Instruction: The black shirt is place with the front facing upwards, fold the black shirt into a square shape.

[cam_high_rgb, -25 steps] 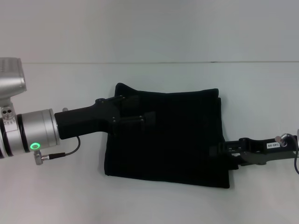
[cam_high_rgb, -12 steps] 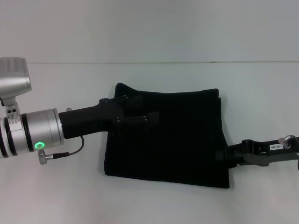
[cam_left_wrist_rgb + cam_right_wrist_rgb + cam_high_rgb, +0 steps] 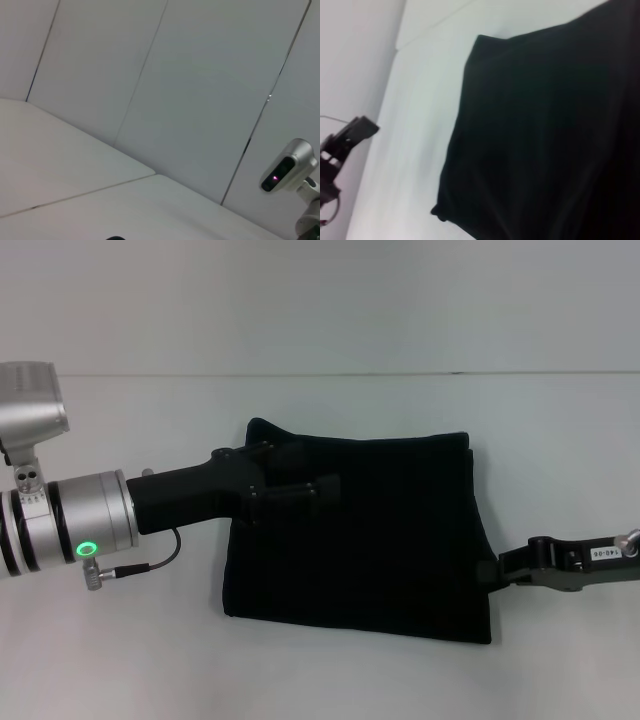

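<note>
A bare lab-like test room: plain white table (image 3: 330,680), seamed pale wall panels (image 3: 200,100), mounted camera (image 3: 287,167).

Left arm: brushed-silver cylindrical wrist segment (image 3: 75,525) ringed with black bands, lit green indicator ring (image 3: 87,549), thin black cable (image 3: 150,561) looping behind the jaws into a metal plug, matte-black left gripper (image 3: 322,482). Right gripper (image 3: 492,573): dark grey linkage, white label (image 3: 603,553) printed in black.

Bright even overhead light, faint shadows, right wrist view blurred
</note>
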You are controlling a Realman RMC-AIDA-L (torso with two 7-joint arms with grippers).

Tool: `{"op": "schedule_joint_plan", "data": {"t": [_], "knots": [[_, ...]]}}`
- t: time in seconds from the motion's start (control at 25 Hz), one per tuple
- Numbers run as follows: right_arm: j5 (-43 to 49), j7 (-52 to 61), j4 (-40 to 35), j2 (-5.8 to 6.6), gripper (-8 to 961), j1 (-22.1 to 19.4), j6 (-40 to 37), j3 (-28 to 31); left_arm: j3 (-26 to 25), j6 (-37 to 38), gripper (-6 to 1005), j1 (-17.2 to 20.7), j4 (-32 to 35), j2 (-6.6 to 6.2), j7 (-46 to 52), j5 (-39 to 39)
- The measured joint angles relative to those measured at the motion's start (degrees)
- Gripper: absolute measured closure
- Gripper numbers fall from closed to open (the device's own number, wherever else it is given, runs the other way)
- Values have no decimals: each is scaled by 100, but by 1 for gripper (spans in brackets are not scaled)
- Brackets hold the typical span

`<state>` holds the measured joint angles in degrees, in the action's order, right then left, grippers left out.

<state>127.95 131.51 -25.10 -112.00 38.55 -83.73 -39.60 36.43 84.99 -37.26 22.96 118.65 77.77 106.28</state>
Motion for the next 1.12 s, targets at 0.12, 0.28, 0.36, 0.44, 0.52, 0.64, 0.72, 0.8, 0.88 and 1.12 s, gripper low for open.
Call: {"op": "schedule_joint_plan", "data": {"t": [0.12,0.28,0.36,0.44,0.52,0.64,0.72,0.8,0.88,1.12], "knots": [[-6,-11,-193,-45,890,-75,-189,97,-3,0,124,-2,-4,5,17,-3],[-29,-74,-272,-38,901,-91,-397,185,-16,0,124,-14,-3,20,45,-13],[-38,-89,-336,-39,907,-92,-484,211,-19,0,124,-18,2,37,57,-18],[-40,-114,-399,-47,912,-93,-592,251,-23,0,124,-18,13,56,61,-20],[-41,-137,-426,-50,912,-93,-682,279,-22,-9,124,-18,9,69,65,-20],[-42,-161,-433,-36,912,-93,-752,317,-22,-52,124,-18,2,85,113,-20],[-43,-192,-435,-15,912,-92,-791,364,-22,-68,124,-18,6,96,141,-20],[-43,-214,-456,9,912,-73,-818,402,-22,-70,124,-19,14,112,142,-20],[-43,-214,-514,33,912,-35,-822,415,-22,-70,124,-22,24,125,142,-20],[-44,-176,-736,61,912,71,-1073,477,-29,-85,125,-50,33,132,142,-86]]}}
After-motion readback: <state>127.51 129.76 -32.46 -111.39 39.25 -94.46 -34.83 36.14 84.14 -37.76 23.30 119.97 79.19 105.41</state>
